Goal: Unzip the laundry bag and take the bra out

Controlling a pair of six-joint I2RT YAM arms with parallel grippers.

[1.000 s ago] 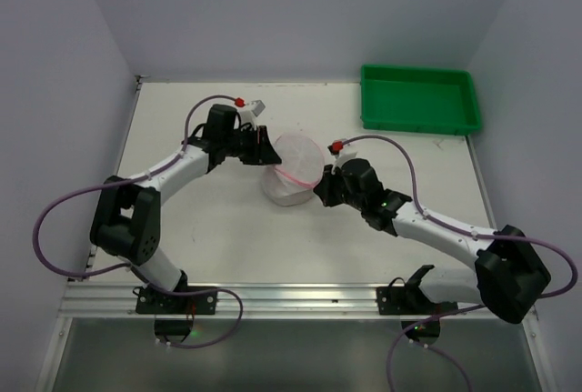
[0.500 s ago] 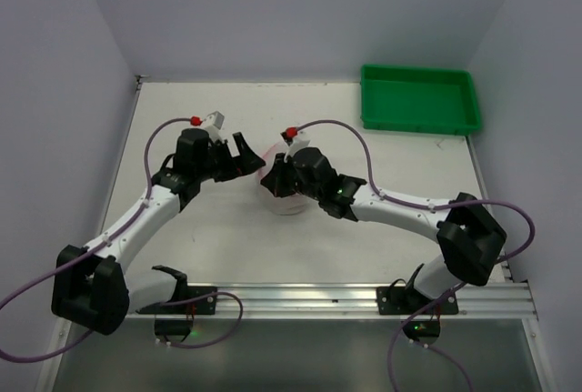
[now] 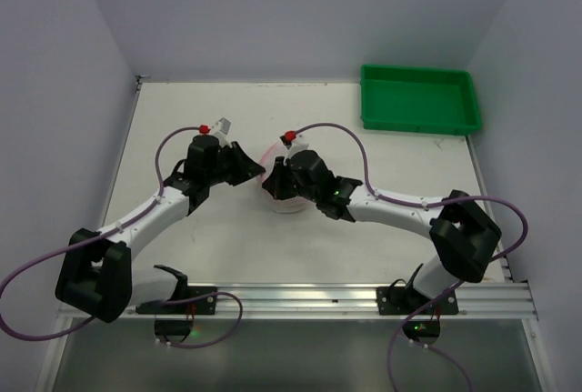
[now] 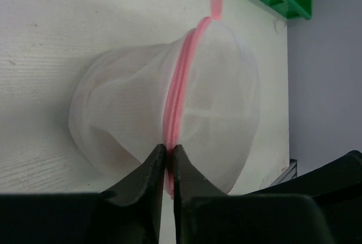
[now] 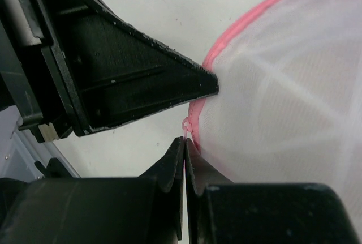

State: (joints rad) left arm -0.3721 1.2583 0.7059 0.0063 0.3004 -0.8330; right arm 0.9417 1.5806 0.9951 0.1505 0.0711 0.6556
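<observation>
Pink zipper trim (image 4: pixel 176 97) is now pinched by left pincer (image 4: pixel 168 150).

Closed jaws pinch the zipper pull (image 5: pixel 185 125) on the laundry bag (image 5: pixel 283 80).

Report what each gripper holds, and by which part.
Left gripper pinches the laundry bag by its pink zipper trim. Right gripper is shut and appears to pinch the small zipper pull at its fingertips.
</observation>
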